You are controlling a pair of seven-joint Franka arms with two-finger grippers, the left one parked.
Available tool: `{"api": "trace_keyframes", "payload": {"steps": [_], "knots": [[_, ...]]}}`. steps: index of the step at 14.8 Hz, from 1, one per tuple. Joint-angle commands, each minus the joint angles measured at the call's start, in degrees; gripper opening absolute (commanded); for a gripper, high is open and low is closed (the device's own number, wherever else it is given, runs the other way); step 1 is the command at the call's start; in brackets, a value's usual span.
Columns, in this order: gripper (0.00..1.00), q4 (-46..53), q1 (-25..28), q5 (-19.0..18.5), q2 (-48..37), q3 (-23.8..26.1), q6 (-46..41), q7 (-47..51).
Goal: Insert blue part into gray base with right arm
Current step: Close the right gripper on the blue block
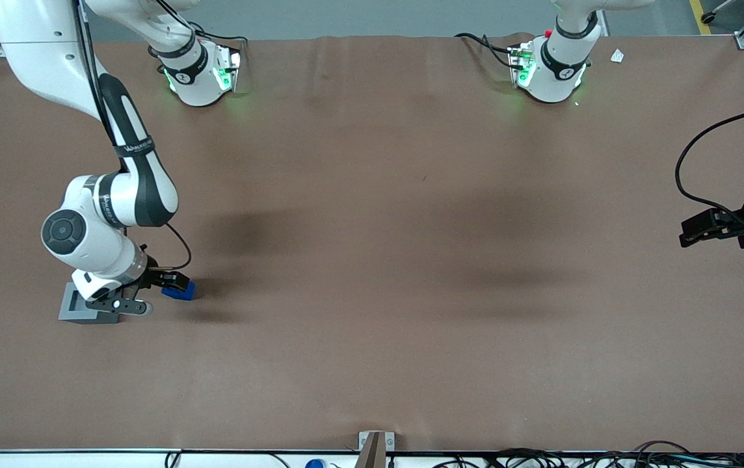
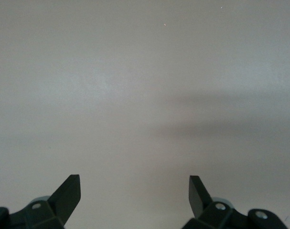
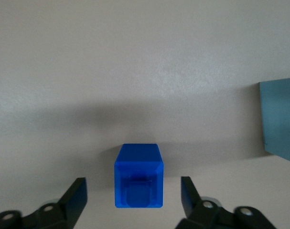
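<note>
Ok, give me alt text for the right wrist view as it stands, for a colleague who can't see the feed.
The blue part lies on the table between the two spread fingers of the open gripper, which touch nothing. An edge of the gray base shows beside it, apart from the blue part.

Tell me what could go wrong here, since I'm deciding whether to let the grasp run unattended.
1. The gripper is open, straddling the blue part with slack on both sides; closing off-centre could twist it.
2. The gray base sits right beside the gripper, so the wrist might bump it.
</note>
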Motion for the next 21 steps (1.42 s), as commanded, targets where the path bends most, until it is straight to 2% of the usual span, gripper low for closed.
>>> {"api": "trace_keyframes", "payload": {"steps": [1, 6, 12, 18, 21], "knots": [[0.81, -0.8, -0.3, 0.5, 0.4, 0.1, 1.0, 0.6], [0.73, -0.7, -0.4, 0.5, 1.4, 0.1, 1.2, 0.6], [0.46, -0.8, -0.3, 0.5, 1.6, 0.1, 1.2, 0.6], [0.13, -0.7, -0.1, 0.4, 1.9, 0.1, 1.2, 0.6], [0.04, 0.3, -0.4, 0.4, 1.8, 0.1, 0.5, 0.0]]}}
